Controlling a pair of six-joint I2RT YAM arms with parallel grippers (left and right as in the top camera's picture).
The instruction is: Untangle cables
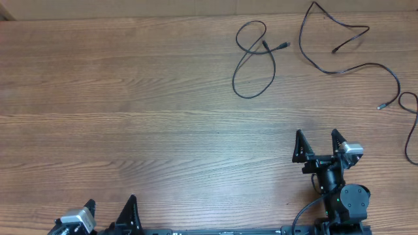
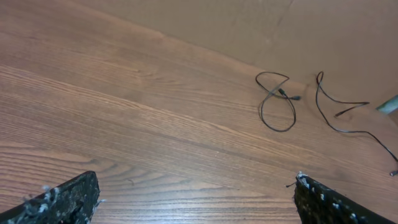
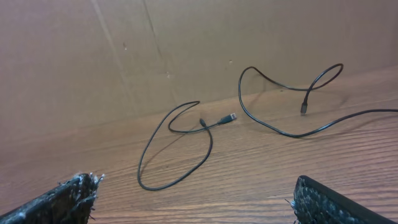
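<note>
Three thin black cables lie apart at the table's far right. A looped cable (image 1: 273,73) (image 2: 294,115) (image 3: 211,148) lies left of a long wavy cable (image 1: 333,72) (image 2: 342,130) (image 3: 292,135). A third cable (image 1: 407,145) runs off the right edge. My right gripper (image 1: 317,134) (image 3: 196,183) is open, empty, and sits nearer than the cables, pointing toward them. My left gripper (image 1: 111,201) (image 2: 198,180) is open and empty at the near left edge, far from every cable. Both fingers (image 2: 68,196) (image 3: 336,202) stand wide over bare wood.
A brown cardboard wall (image 3: 186,50) rises along the table's far edge, just behind the cables. The wooden table (image 1: 130,98) stretches left of the cables. My arm bases sit along the near edge.
</note>
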